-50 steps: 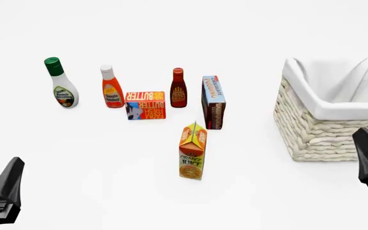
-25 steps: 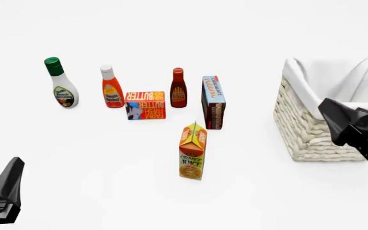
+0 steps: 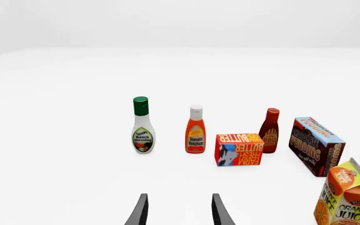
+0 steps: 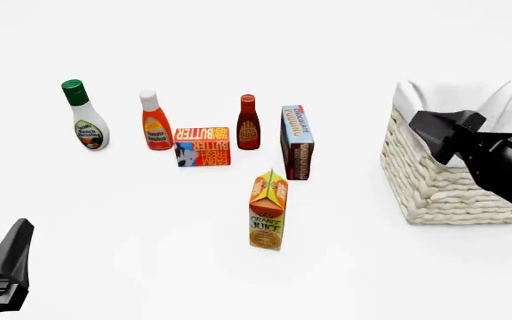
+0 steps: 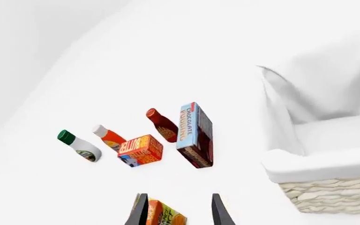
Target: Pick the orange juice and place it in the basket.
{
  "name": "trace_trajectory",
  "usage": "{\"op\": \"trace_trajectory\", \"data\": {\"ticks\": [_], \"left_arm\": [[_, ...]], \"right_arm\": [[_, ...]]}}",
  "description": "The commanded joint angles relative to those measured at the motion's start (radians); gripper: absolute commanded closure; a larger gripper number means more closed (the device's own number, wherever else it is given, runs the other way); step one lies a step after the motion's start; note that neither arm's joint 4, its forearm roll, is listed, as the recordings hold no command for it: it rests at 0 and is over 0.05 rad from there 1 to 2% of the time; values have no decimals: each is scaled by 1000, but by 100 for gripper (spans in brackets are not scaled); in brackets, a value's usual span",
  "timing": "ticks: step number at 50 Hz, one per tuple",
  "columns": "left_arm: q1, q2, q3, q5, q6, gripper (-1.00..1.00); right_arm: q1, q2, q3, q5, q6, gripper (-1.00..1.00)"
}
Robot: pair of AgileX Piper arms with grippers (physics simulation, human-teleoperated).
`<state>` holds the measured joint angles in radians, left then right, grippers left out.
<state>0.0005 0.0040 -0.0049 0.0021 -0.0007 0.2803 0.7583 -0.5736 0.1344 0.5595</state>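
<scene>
The right gripper [image 5: 175,210] has its jaws apart and empty, and in its wrist view the top of the orange juice [image 4: 269,211] shows between the fingertips, so the carton lies ahead and below. It stands upright on the bench, long axis vertical, well to the left of the basket [image 4: 434,180]. The left gripper [image 3: 176,211], jaws also parted and empty, sits low, the carton off to its right; I judge the right arm better lined up

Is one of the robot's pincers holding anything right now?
No, nothing is held. The left pincer and right pincer are both open and empty. The tall orange and yellow juice carton stands alone on the table, untouched.
</scene>
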Motion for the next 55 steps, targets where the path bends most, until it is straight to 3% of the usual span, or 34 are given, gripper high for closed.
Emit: {"op": "trace_trajectory", "data": {"ticks": [1,7,10,11,39,49,55], "left_arm": [[0,0,0,0,0,-100],[0,0,0,0,0,-100],[0,0,0,0,0,-100],[0,0,0,0,0,-100],[0,0,0,0,0,-100],[0,0,0,0,0,-100],[0,0,0,0,0,-100]], "right_arm": [[56,102,-71,39,104,-100],[118,189,-111,49,167,-100],[113,213,-140,69,162,-100],[132,229,-138,54,193,-100],[233,398,-275,177,296,-100],[270,483,-364,269,301,-100],[300,510,-376,280,341,-100]]}}
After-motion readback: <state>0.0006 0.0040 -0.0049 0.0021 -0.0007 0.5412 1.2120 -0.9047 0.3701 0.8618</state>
